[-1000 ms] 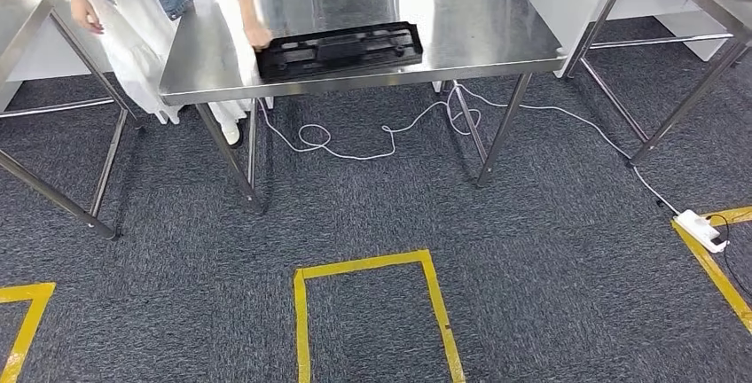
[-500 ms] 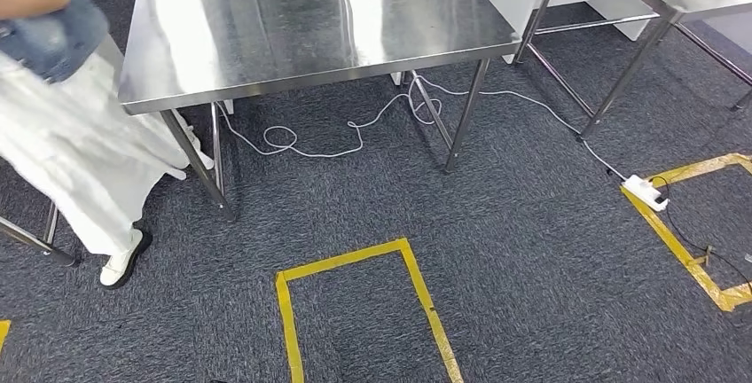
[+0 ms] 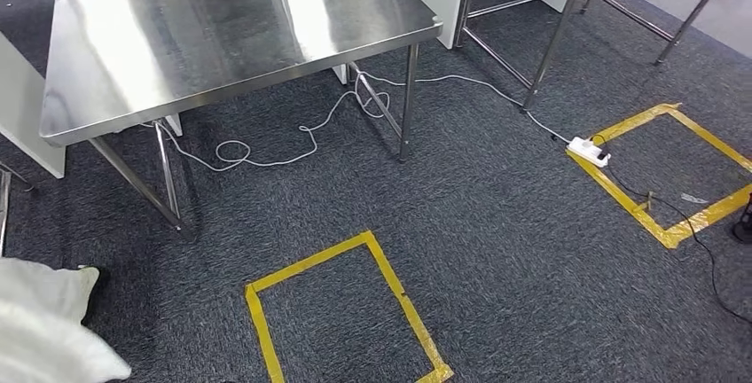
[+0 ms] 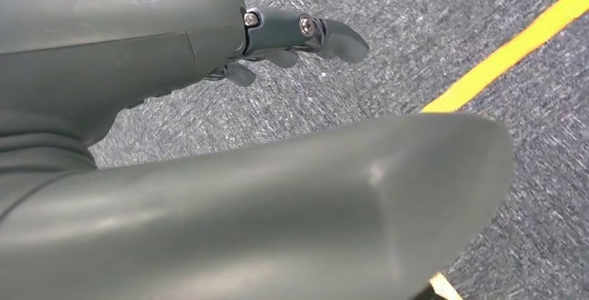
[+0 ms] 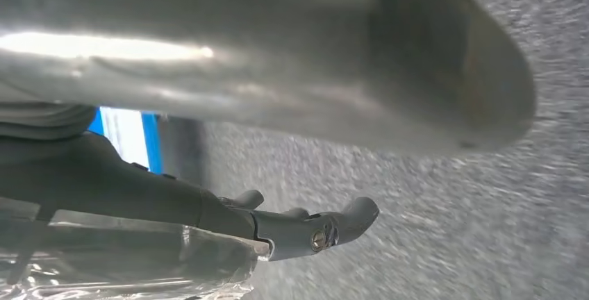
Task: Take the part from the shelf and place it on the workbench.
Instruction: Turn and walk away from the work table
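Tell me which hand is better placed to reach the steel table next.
Left, marginally: the steel table lies toward the robot's left in the head view. Otherwise equal: left hand and right hand both hang open over the carpet, holding nothing.

Left hand (image 4: 208,175): smooth grey-green cover, thick rounded thumb, darker fingers (image 4: 333,36) with silver screws; right hand (image 5: 278,223) looks alike.

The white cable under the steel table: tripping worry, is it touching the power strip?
Touching. Head view shows the white cable running across the carpet straight into the power strip.
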Robot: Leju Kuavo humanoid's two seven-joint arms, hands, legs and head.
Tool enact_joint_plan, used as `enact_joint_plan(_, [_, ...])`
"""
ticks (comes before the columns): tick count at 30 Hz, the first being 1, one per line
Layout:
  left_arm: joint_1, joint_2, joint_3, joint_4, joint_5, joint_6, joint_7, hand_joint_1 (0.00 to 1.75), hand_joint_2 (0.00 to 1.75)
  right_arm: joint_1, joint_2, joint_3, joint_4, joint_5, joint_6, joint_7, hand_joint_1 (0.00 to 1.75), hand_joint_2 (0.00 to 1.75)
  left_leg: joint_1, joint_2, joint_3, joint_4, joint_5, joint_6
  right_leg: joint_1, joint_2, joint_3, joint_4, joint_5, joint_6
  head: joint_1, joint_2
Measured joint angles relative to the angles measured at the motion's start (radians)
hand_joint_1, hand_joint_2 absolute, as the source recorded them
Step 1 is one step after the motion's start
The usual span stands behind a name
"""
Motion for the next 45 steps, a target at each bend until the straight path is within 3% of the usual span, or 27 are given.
enact_joint_plan(2, [-0.001,0.0,-0.003,0.0,-0.002,-0.002,0.005,0.0,0.0,0.002,0.001,-0.005,0.0,-0.001,0.0,0.003,0.0,0.0,0.0,-0.014,0.052,-0.09,0.059,0.01,0.003,0.03,-0.004,0.007,0.002,0.001,0.0,0.0])
enact_joint_plan(4, [-0.002,0.001,-0.006,0.0,-0.003,-0.004,0.009,0.0,0.0,0.001,0.004,-0.008,0.001,-0.001,0.001,0.006,0.0,0.0,0.001,-0.062,0.117,-0.215,0.106,0.024,0.006,0.056,-0.009,0.014,0.003,0.005,0.001,0.0])
enact_joint_plan(5, [-0.003,0.002,-0.007,0.0,-0.005,-0.005,0.011,0.0,0.0,-0.001,0.005,-0.009,0.001,-0.001,0.001,0.008,0.0,0.0,0.0,-0.08,0.135,-0.252,0.114,0.03,0.006,0.068,-0.015,0.016,0.006,0.009,0.002,0.0])
enact_joint_plan(6, [-0.004,0.003,-0.008,0.0,-0.006,-0.006,0.012,0.0,0.0,-0.002,0.007,-0.01,0.001,-0.001,0.002,0.009,0.0,0.0,-0.002,-0.088,0.138,-0.264,0.112,0.034,0.005,0.078,-0.021,0.017,0.009,0.016,0.002,0.0])
enact_joint_plan(8, [-0.008,0.002,-0.01,0.0,-0.01,-0.007,0.013,0.0,0.0,0.0,0.008,-0.01,0.001,-0.001,0.004,0.013,0.0,0.0,-0.005,-0.066,0.137,-0.275,0.12,0.042,0.002,0.097,-0.037,0.017,0.017,0.033,0.002,0.0])
enact_joint_plan(10, [-0.012,0.0,-0.014,0.0,-0.013,-0.011,0.014,0.0,0.0,0.003,0.009,-0.011,0.002,0.0,0.005,0.017,0.0,0.0,-0.002,-0.038,0.139,-0.293,0.134,0.053,0.005,0.064,-0.064,0.049,0.003,0.039,0.006,0.0])
enact_joint_plan(12, [-0.012,-0.002,-0.016,0.0,-0.015,-0.021,0.015,0.0,0.0,0.0,0.009,-0.011,0.003,0.0,0.007,0.02,0.0,0.0,-0.004,-0.007,0.138,-0.302,0.142,0.06,0.004,0.004,-0.12,0.155,-0.049,0.033,0.011,0.0])
enact_joint_plan(14, [-0.009,-0.003,-0.017,0.0,-0.016,-0.033,0.02,0.0,0.0,-0.002,0.008,-0.014,0.003,-0.01,0.012,0.022,0.0,0.0,-0.006,0.029,0.134,-0.301,0.143,0.06,-0.003,-0.021,-0.18,0.284,-0.101,0.036,0.014,0.0])
enact_joint_plan(15, [-0.009,-0.003,-0.017,0.0,-0.016,-0.039,0.026,0.0,0.0,-0.001,0.008,-0.018,0.003,-0.019,0.016,0.023,0.0,0.0,-0.006,0.045,0.132,-0.301,0.144,0.059,-0.007,-0.025,-0.188,0.31,-0.107,0.044,0.014,0.0])
enact_joint_plan(16, [-0.008,-0.004,-0.017,0.0,-0.016,-0.047,0.035,0.0,0.0,0.001,0.008,-0.025,0.003,-0.029,0.02,0.024,0.0,0.0,-0.006,0.061,0.131,-0.3,0.144,0.057,-0.012,-0.031,-0.175,0.299,-0.101,0.055,0.014,0.0])
enact_joint_plan(17, [-0.008,-0.005,-0.017,0.0,-0.016,-0.053,0.046,0.0,0.0,0.003,0.008,-0.032,0.003,-0.039,0.023,0.025,0.0,0.0,-0.004,0.074,0.132,-0.3,0.144,0.054,-0.017,-0.042,-0.138,0.242,-0.08,0.068,0.014,0.0])
enact_joint_plan(19, [-0.008,-0.006,-0.017,0.0,-0.016,-0.065,0.069,0.0,0.0,0.001,0.008,-0.045,0.003,-0.05,0.026,0.025,0.0,0.0,-0.005,0.098,0.135,-0.297,0.14,0.041,-0.022,-0.094,-0.042,0.088,-0.034,0.085,0.017,0.0])
enact_joint_plan(21, [-0.008,-0.005,-0.017,0.0,-0.016,-0.072,0.099,0.0,0.0,-0.003,0.01,-0.055,0.004,-0.053,0.029,0.025,0.0,0.0,-0.011,0.119,0.14,-0.294,0.135,0.025,-0.017,-0.126,-0.002,0.013,-0.013,0.078,0.013,0.0])
enact_joint_plan(23, [-0.008,-0.006,-0.017,0.0,-0.016,-0.083,0.148,0.0,0.0,-0.001,0.01,-0.063,0.004,-0.053,0.034,0.023,0.0,0.0,-0.01,0.139,0.146,-0.295,0.132,0.013,-0.011,-0.106,-0.01,0.01,-0.008,0.061,0.006,0.0])
enact_joint_plan(24, [-0.009,-0.006,-0.017,0.0,-0.019,-0.093,0.181,0.0,0.0,0.001,0.009,-0.066,0.004,-0.053,0.036,0.022,0.0,0.0,-0.006,0.134,0.147,-0.29,0.126,0.006,-0.015,-0.095,-0.011,0.01,-0.006,0.053,0.004,0.0])
enact_joint_plan(26, [-0.004,-0.005,-0.017,0.0,-0.031,-0.118,0.243,0.0,0.0,0.002,0.008,-0.073,0.004,-0.053,0.04,0.019,0.0,0.0,0.002,0.081,0.126,-0.235,0.079,-0.002,-0.022,-0.071,-0.011,0.008,0.001,0.034,0.002,0.0])
enact_joint_plan(28, [0.006,-0.003,-0.017,0.001,-0.045,-0.14,0.283,0.0,0.0,0.0,0.01,-0.079,0.004,-0.055,0.042,0.017,0.0,0.0,0.003,0.018,0.069,-0.102,0.001,-0.001,-0.017,-0.045,-0.016,0.009,0.008,0.019,0.0,0.0])
enact_joint_plan(30, [0.015,-0.002,-0.019,0.002,-0.052,-0.157,0.303,0.0,0.0,0.0,0.013,-0.084,0.004,-0.06,0.044,0.014,0.0,0.0,0.003,-0.001,0.02,0.002,-0.034,0.002,-0.008,-0.014,-0.02,0.01,0.01,0.013,0.0,0.0])
enact_joint_plan(31, [0.017,-0.002,-0.02,0.002,-0.054,-0.163,0.308,0.0,0.0,0.002,0.013,-0.087,0.004,-0.063,0.045,0.014,0.0,0.0,0.003,-0.004,0.019,0.001,-0.02,0.006,-0.005,0.001,-0.02,0.01,0.011,0.012,0.0,0.0])
enact_joint_plan(32, [0.018,-0.002,-0.021,0.002,-0.054,-0.167,0.311,0.0,0.0,0.002,0.013,-0.089,0.005,-0.066,0.047,0.013,0.0,0.0,0.003,-0.008,0.035,-0.038,0.012,0.01,-0.003,0.017,-0.019,0.012,0.012,0.012,0.0,0.0])
enact_joint_plan(34, [0.018,0.0,-0.023,0.003,-0.055,-0.174,0.314,0.0,0.0,0.002,0.015,-0.095,0.005,-0.069,0.052,0.012,0.0,0.0,0.003,-0.047,0.093,-0.169,0.083,0.021,0.001,0.045,-0.02,0.017,0.012,0.013,0.0,0.0])
enact_joint_plan(35, [0.017,0.001,-0.023,0.003,-0.056,-0.177,0.316,0.0,0.0,0.001,0.016,-0.098,0.005,-0.07,0.054,0.011,0.0,0.0,0.003,-0.068,0.116,-0.221,0.104,0.025,0.003,0.058,-0.023,0.02,0.013,0.015,0.0,0.0])
enact_joint_plan(37, [0.014,0.003,-0.025,0.003,-0.062,-0.181,0.319,0.0,0.0,0.0,0.02,-0.101,0.005,-0.069,0.058,0.01,0.0,0.0,-0.002,-0.088,0.13,-0.26,0.112,0.032,0.004,0.079,-0.033,0.022,0.017,0.027,0.001,0.0])
enact_joint_plan(39, [0.01,0.004,-0.031,0.003,-0.069,-0.18,0.322,0.0,0.0,0.003,0.02,-0.102,0.005,-0.067,0.06,0.01,0.0,0.0,-0.006,-0.062,0.131,-0.27,0.122,0.042,0.0,0.09,-0.048,0.022,0.023,0.042,0.001,0.0])
enact_joint_plan(41, [0.008,0.005,-0.036,0.003,-0.073,-0.176,0.327,0.0,0.0,0.004,0.021,-0.103,0.005,-0.062,0.062,0.01,0.0,0.0,-0.006,-0.035,0.133,-0.285,0.135,0.055,0.001,0.046,-0.079,0.066,0.002,0.044,0.004,0.0])
enact_joint_plan(43, [0.009,0.007,-0.039,0.003,-0.075,-0.173,0.332,0.0,0.0,0.002,0.021,-0.103,0.005,-0.057,0.066,0.01,0.0,0.0,-0.007,-0.002,0.132,-0.29,0.14,0.061,-0.001,-0.01,-0.139,0.186,-0.055,0.038,0.008,0.0])
enact_joint_plan(45, [0.011,0.01,-0.04,0.003,-0.076,-0.172,0.337,0.0,0.0,0.002,0.021,-0.103,0.005,-0.052,0.073,0.01,0.0,0.0,-0.01,0.032,0.129,-0.29,0.14,0.062,-0.008,-0.024,-0.19,0.296,-0.096,0.043,0.011,0.0])
